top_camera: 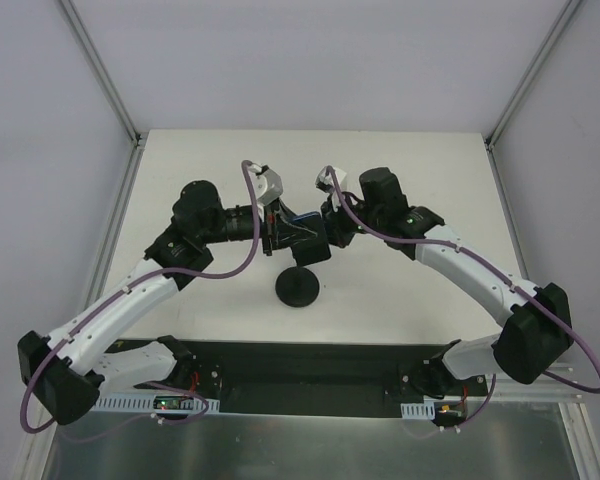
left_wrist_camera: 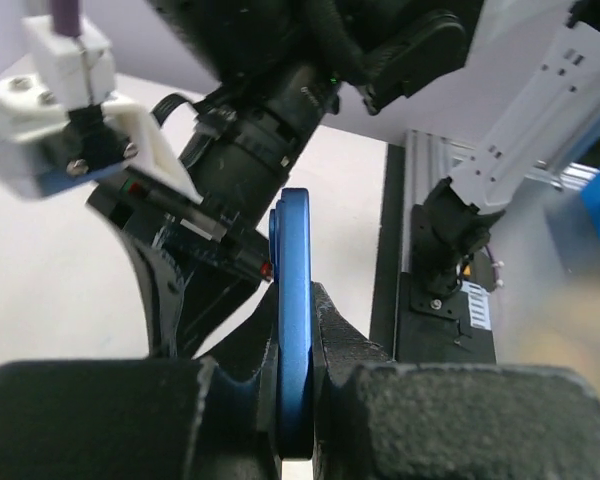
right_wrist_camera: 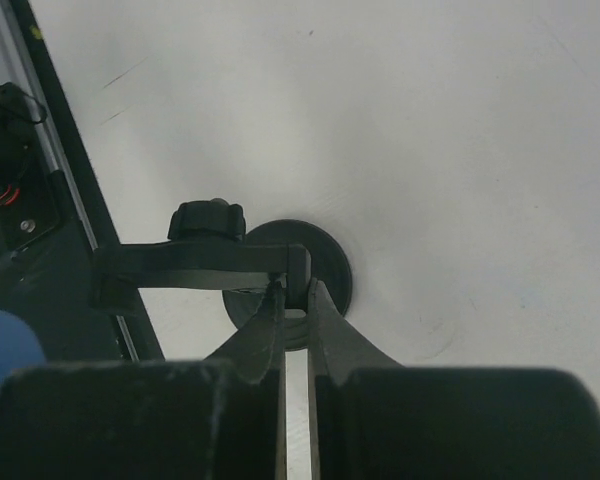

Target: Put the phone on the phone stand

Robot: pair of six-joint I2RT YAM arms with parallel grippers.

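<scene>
**Both grippers clamped: phone in the left, stand in the right**

1. Left arm. In my left wrist view, the left gripper (left_wrist_camera: pixel 293 322) has its jaws clamped on the phone (left_wrist_camera: pixel 294 240). The phone shows edge-on as a blue strip rising through the centre of the frame from between the two pads.

2. Right arm. In my right wrist view, the right gripper (right_wrist_camera: pixel 296 292) has its jaws drawn together on the phone stand (right_wrist_camera: pixel 332 262). They pinch the end of its holder (right_wrist_camera: pixel 195 265) at the centre of the frame. The black holder bar runs out toward the left of the frame. The stand's round base lies beneath it on the white table (right_wrist_camera: pixel 430 150).

3. Overview. From the top camera, the two arms meet at the centre of the frame, with the phone between the two grippers. The stand's base sits flat on the table just below that point in the frame, toward the lower middle.

4. Open item. I cannot tell from any view whether the phone touches the holder.
</scene>
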